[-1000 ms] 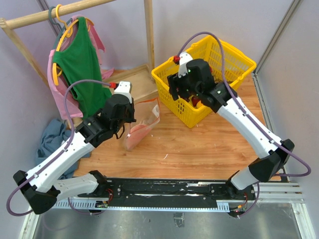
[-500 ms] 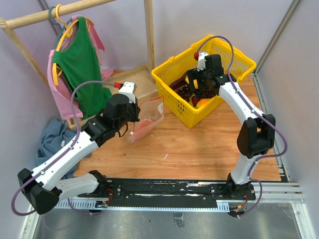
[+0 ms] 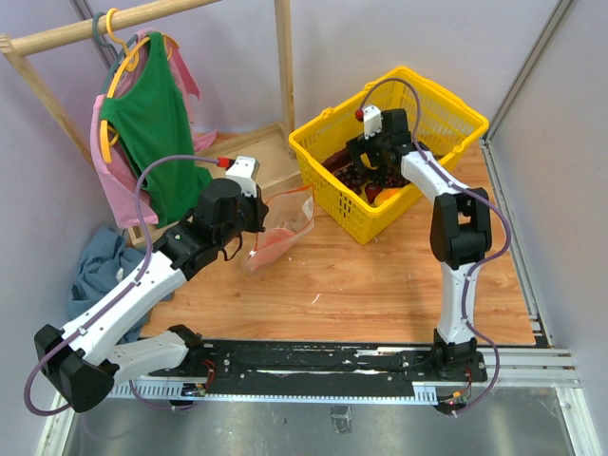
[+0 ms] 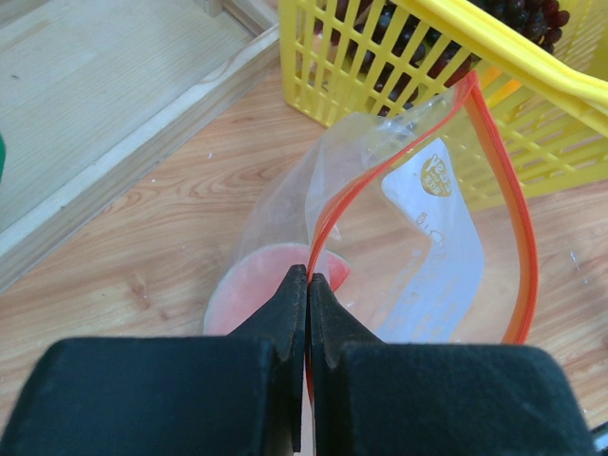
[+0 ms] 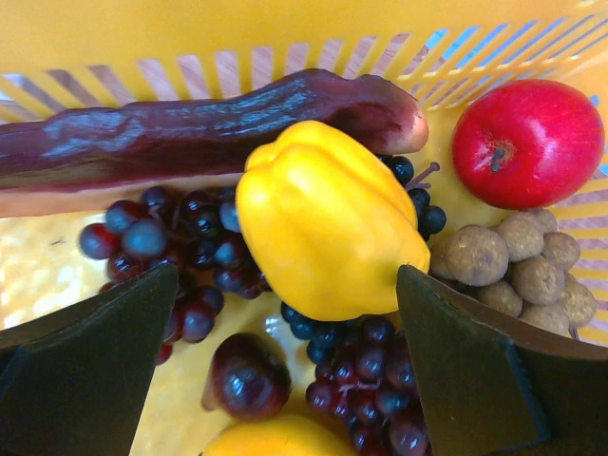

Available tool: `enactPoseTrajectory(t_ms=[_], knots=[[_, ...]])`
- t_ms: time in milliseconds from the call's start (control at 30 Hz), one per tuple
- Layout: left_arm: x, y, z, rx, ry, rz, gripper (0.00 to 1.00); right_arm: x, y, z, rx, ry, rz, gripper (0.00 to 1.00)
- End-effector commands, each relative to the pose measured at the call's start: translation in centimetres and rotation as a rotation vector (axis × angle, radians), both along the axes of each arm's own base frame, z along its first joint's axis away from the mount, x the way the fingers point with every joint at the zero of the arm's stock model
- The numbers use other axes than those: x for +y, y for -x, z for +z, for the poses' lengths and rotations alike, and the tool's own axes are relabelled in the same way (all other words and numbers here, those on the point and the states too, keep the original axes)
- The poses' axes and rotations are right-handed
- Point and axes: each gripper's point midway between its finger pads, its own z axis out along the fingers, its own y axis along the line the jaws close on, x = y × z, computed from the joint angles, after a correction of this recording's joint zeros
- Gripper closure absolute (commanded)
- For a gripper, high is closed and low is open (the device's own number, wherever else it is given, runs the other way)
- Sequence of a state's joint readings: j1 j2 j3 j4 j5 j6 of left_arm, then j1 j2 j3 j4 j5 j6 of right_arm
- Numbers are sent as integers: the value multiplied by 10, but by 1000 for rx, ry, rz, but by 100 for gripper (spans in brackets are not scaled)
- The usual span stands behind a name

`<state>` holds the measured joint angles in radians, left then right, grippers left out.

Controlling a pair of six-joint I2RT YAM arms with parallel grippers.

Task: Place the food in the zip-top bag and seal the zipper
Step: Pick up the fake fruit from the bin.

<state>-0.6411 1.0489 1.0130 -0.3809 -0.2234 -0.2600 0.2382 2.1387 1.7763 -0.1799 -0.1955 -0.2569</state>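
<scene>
white-shelled, black-jointed left arm [image 3: 123, 302] | matching right arm [image 3: 454, 302] | thin lavender cables [image 3: 176, 158] along each | white wrist camera blocks [image 3: 240, 171], red caps | black wedge-shaped fingers [image 5: 484, 385]

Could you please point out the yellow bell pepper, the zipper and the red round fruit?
yellow bell pepper [image 5: 328, 223]: right wrist view, middle of body.
zipper [image 4: 520, 228]: left wrist view, strip's right side.
red round fruit [image 5: 527, 142]: right wrist view, its centre.

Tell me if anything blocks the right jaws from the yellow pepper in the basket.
Nothing visible does. The yellow pepper lies on top of the grape bunch in the basket, uncovered, straight between the open jaws of the right gripper.
</scene>
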Motion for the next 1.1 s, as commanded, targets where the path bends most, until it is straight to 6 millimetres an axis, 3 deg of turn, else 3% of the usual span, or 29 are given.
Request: enactPoseTrajectory(t_ms=[0,167,300,467,767,1067], knots=[[-3,-1,10,-44,18,-36,100,-11,-27,8,-73,3,5,2],[-3,0,9,-48,17,-44,100,-6,-28,-18,-23,-11,33,1],[-3,1,9,-51,20,-47,100,-5,-24,-22,0,-21,31,17],[-3,3,12,-59,31,-56,100,-5,-12,12,-59,-44,46,45],[0,5,13,-73,36,-55,100,-9,19,75,-134,-104,16,63],[2,7,13,-85,37,-58,100,-11,57,112,-163,-172,-1,71]])
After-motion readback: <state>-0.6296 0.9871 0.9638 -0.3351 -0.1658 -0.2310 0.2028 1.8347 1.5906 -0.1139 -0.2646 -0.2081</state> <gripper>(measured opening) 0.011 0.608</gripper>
